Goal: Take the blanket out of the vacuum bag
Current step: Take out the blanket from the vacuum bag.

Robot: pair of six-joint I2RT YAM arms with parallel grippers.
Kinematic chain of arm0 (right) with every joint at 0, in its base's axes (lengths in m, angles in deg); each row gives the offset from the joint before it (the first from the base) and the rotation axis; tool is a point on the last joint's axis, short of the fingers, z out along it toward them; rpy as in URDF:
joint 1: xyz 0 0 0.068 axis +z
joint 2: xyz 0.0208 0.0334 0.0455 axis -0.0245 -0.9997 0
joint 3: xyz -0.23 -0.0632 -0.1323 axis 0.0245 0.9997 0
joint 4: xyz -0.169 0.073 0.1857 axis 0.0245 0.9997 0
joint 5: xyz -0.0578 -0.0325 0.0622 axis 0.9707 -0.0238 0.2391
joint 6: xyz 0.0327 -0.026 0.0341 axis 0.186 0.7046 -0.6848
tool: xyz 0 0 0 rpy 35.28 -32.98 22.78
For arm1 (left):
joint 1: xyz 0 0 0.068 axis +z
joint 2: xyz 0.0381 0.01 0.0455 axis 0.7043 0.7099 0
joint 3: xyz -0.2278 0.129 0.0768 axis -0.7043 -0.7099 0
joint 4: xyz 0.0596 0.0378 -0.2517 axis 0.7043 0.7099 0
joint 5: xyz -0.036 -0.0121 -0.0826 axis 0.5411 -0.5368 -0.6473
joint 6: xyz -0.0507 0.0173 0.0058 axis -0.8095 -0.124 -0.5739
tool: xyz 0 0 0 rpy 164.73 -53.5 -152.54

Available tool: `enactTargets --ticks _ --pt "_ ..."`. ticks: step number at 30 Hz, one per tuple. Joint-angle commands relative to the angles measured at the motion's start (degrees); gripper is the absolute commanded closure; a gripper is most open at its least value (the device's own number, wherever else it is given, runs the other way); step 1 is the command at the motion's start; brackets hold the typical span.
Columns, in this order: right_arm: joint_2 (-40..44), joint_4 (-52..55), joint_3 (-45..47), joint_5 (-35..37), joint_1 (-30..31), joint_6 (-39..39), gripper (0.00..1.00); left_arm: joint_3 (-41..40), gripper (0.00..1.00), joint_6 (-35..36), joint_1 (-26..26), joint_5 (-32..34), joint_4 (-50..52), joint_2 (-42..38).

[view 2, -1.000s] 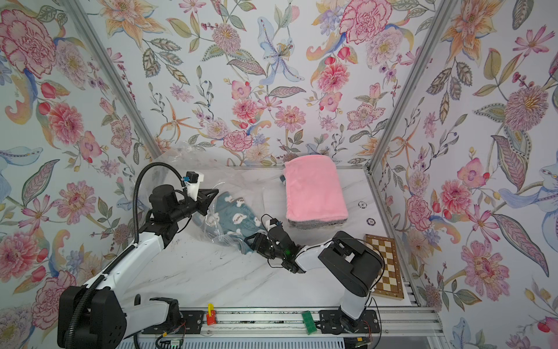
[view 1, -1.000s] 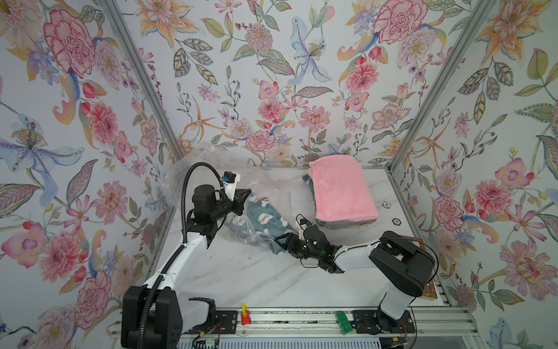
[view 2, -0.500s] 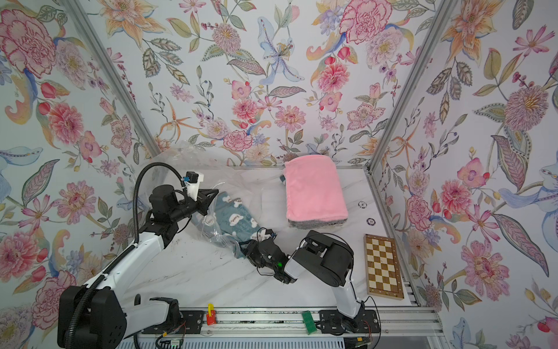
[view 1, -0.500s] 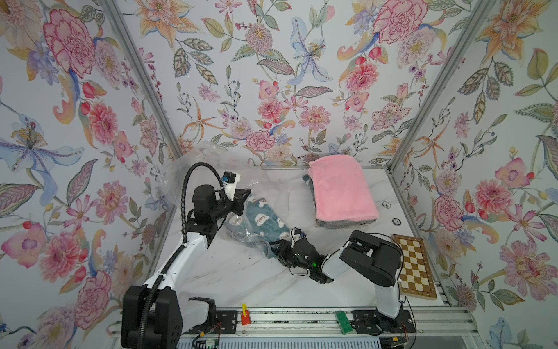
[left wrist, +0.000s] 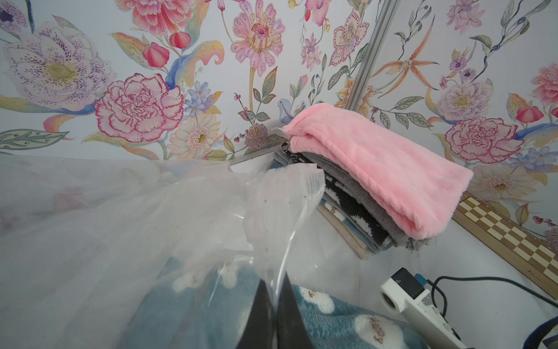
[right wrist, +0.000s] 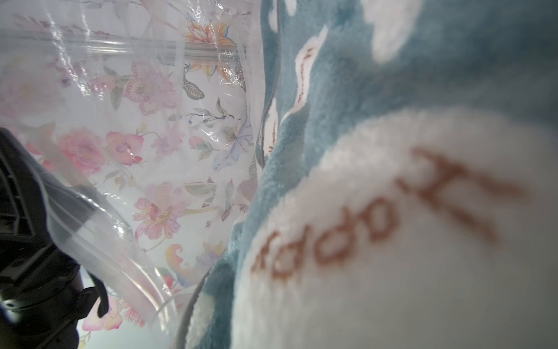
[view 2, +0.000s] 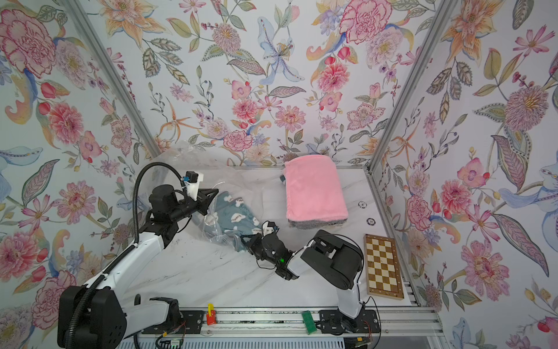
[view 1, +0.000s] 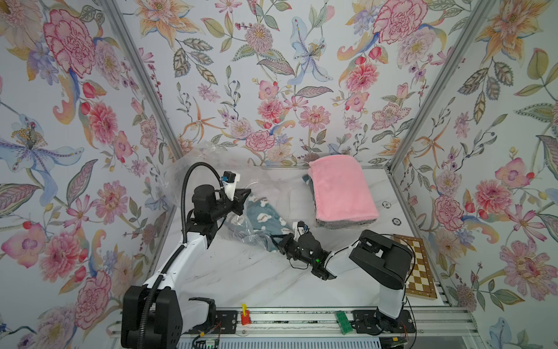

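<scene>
In both top views a teal blanket (view 1: 265, 217) lies mid-frame, half inside a clear bag (view 1: 181, 175). Its long axis runs from upper left to lower right. The left gripper (view 1: 246, 193) is clamped on the bag's plastic at the upper-left end. The right gripper (view 1: 279, 243) is closed and appears to pinch the blanket's lower-right corner, so the pull likely goes up and to the right.

Glossy, crinkly clear plastic vacuum bag (left wrist: 120, 223) — fluffy fleece blanket (view 1: 267, 218), smooth marble-look table (view 1: 241, 272)
</scene>
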Motion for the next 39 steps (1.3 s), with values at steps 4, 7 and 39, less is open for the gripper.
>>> enactTargets --ticks 4,7,39 --pt "8.21 13.96 -6.23 -2.65 -1.0 9.28 1.0 -0.18 1.0 0.39 0.48 -0.89 -1.25 -0.15" --pt "10.79 19.67 -9.88 -4.85 -2.04 12.59 1.0 -0.09 1.0 0.47 0.53 -0.69 -1.17 -0.06" --pt "33.38 58.99 -27.15 -9.49 -11.5 24.88 1.0 0.17 1.0 1.27 0.46 -0.02 -0.27 -0.01"
